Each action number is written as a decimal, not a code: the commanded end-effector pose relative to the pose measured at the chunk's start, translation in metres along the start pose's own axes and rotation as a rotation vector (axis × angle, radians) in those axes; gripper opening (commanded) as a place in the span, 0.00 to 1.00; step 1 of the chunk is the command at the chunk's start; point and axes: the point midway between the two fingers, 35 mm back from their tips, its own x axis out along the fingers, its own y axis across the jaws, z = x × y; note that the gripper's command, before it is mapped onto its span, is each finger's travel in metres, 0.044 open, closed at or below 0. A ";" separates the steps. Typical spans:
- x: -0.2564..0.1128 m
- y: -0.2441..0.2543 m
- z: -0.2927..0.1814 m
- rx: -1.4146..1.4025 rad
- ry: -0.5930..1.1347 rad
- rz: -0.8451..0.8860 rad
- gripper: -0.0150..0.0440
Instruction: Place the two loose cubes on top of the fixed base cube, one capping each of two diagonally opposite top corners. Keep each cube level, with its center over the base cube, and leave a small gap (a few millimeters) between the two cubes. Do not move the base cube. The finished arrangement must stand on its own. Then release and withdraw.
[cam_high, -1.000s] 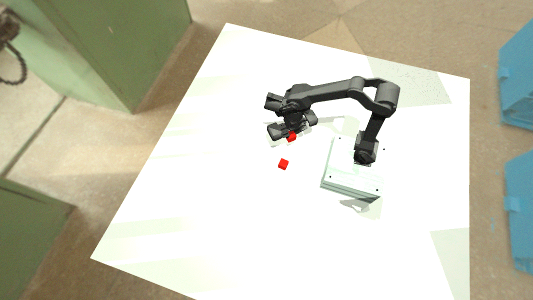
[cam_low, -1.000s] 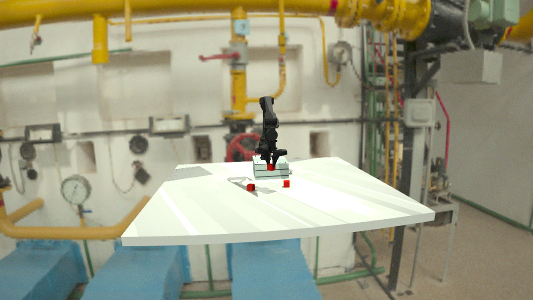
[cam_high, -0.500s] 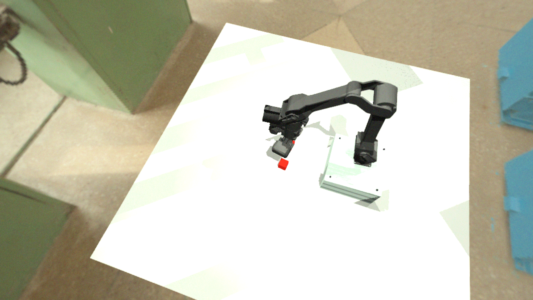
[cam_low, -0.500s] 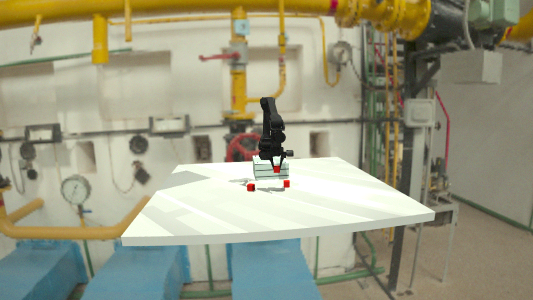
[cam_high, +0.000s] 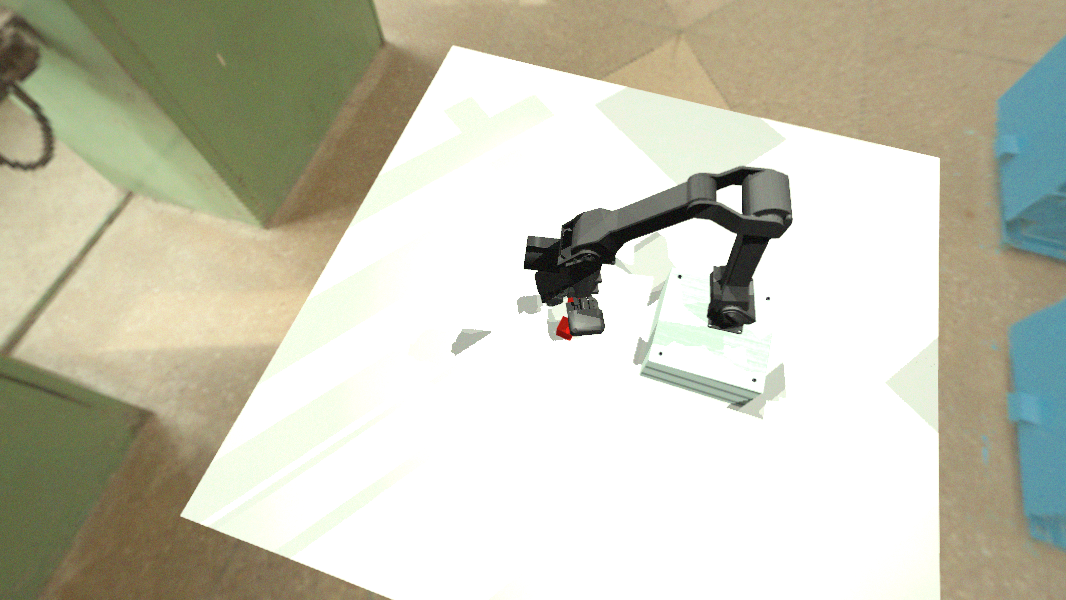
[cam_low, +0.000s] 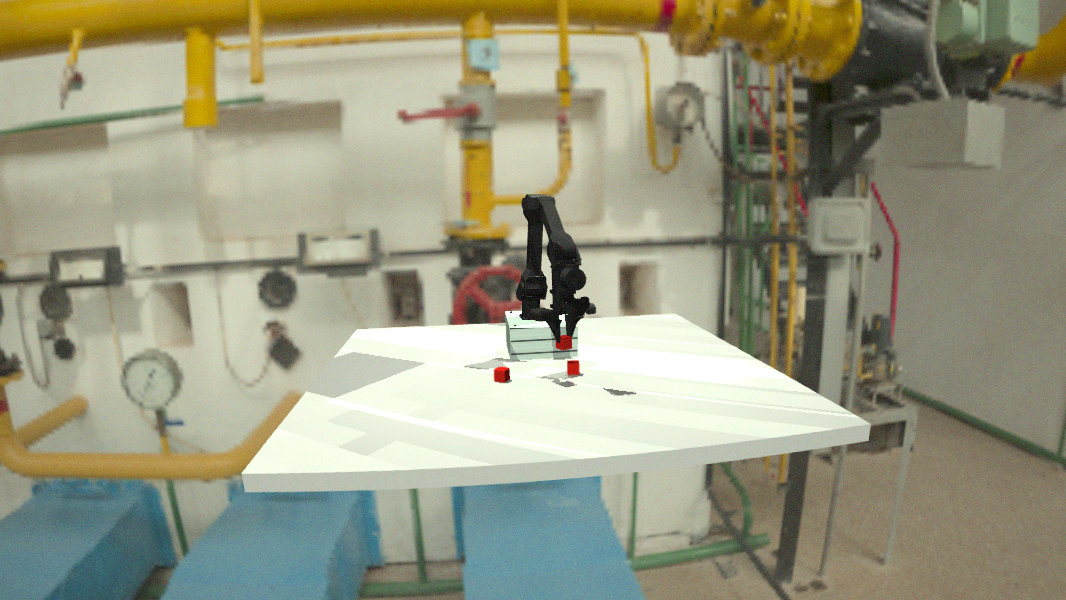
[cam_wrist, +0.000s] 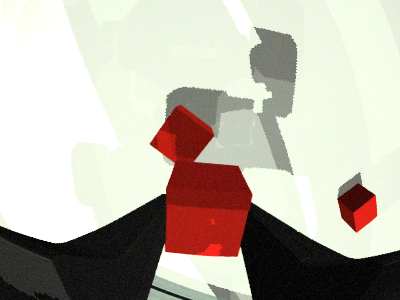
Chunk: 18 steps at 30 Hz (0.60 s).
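Three small red cubes look alike, so I cannot tell which is the fixed base. My gripper (cam_low: 564, 336) (cam_wrist: 205, 206) is shut on one red cube (cam_low: 564, 343) (cam_wrist: 205, 227) and holds it in the air above the table. A second cube (cam_high: 563, 328) (cam_low: 573, 368) (cam_wrist: 186, 135) rests on the table near and below the held one; its lower corner is hidden behind the held cube in the wrist view. A third cube (cam_low: 501, 374) (cam_wrist: 358, 207) sits on the table farther off, on the left in the exterior view; the arm hides it in the top view.
The arm's pale green box-shaped pedestal (cam_high: 701, 381) (cam_low: 528, 343) stands on the white table (cam_high: 477, 477) (cam_low: 522, 439) behind the cubes, as seen in the exterior view. The arm overhangs the cube area in the top view. Shadows fall around the cubes.
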 end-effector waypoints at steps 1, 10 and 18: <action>0.006 0.006 -0.002 -0.130 0.013 0.000 0.43; 0.009 0.011 -0.002 -0.233 0.013 0.001 0.43; 0.012 0.012 -0.002 -0.234 0.013 0.001 0.43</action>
